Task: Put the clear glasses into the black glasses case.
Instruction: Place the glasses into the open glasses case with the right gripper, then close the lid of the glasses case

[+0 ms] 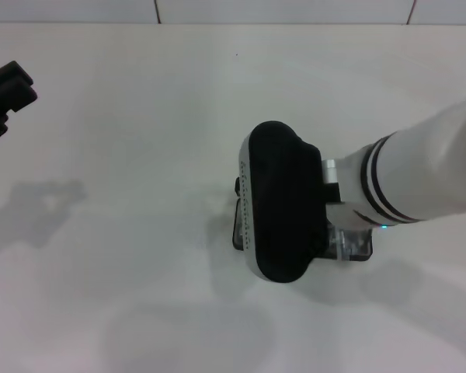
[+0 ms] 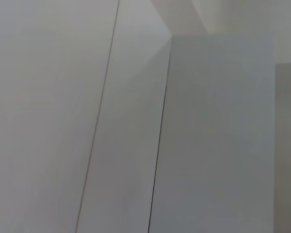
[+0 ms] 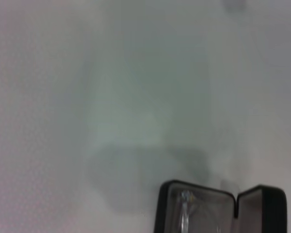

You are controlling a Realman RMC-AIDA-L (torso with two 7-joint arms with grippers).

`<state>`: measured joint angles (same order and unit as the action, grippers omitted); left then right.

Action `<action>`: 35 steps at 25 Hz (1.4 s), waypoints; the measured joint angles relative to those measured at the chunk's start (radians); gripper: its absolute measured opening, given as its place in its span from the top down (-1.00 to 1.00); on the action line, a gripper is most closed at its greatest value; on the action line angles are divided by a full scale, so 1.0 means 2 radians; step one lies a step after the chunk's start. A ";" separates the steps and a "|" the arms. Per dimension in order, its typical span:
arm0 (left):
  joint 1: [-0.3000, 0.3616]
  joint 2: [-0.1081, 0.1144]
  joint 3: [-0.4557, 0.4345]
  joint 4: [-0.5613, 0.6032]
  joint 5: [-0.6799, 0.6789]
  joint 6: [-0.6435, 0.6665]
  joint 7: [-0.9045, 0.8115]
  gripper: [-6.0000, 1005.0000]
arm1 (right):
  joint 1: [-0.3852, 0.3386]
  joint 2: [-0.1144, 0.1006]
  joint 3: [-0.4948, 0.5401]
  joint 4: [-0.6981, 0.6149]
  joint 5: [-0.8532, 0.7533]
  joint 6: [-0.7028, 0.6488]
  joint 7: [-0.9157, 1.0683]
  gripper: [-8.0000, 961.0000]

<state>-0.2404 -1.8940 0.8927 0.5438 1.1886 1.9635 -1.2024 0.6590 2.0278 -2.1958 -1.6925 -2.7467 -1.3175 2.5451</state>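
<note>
Case first: the black glasses case [image 3: 220, 208] lies open on the white table [image 1: 140, 116], and in the right wrist view its grey-lined inside shows with something clear and glinting in it, the clear glasses [image 3: 186, 206], though only a small part of them can be made out and how they sit in the case cannot be told. That view cuts the case off at its edge, so only part of both halves is seen. In the head view the right arm [image 1: 427, 171] reaches in from the right and its wrist hangs directly over the case, whose dark edges [image 1: 356, 247] peek out on either side beneath it. The right gripper itself is hidden under the wrist housing, so whether its fingers are spread or pressed together cannot be told. The left gripper [image 1: 4, 97] sits at the far left edge of the head view, well apart from the case, partly cut off. The left wrist view shows only pale flat panels.
</note>
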 joint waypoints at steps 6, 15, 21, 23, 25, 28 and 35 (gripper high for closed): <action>-0.006 0.001 0.000 0.001 -0.002 0.000 -0.003 0.68 | -0.048 -0.002 0.027 -0.072 0.031 0.004 -0.031 0.66; -0.045 0.002 0.002 0.004 0.016 -0.001 -0.035 0.68 | -0.141 -0.003 0.223 -0.151 0.235 -0.020 -0.156 0.66; -0.094 -0.022 0.002 0.006 0.074 -0.040 -0.045 0.68 | -0.196 -0.002 0.429 -0.131 0.359 -0.054 -0.222 0.66; -0.119 -0.034 0.003 0.005 0.108 -0.066 -0.051 0.68 | -0.208 -0.002 0.500 -0.100 0.393 -0.062 -0.245 0.67; -0.146 -0.049 0.004 0.002 0.144 -0.093 -0.053 0.68 | -0.215 -0.002 0.563 -0.065 0.423 -0.068 -0.259 0.67; -0.186 -0.076 0.004 -0.001 0.209 -0.144 -0.055 0.68 | -0.223 -0.003 0.647 0.006 0.472 -0.073 -0.285 0.67; -0.241 -0.097 0.005 -0.039 0.286 -0.208 -0.052 0.65 | -0.229 -0.004 0.759 0.159 0.551 -0.088 -0.372 0.67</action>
<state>-0.7223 -2.0876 0.9029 0.4652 1.7608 1.5482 -1.3072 0.2017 2.0191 -0.6786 -1.3740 -1.6449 -1.4943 1.8018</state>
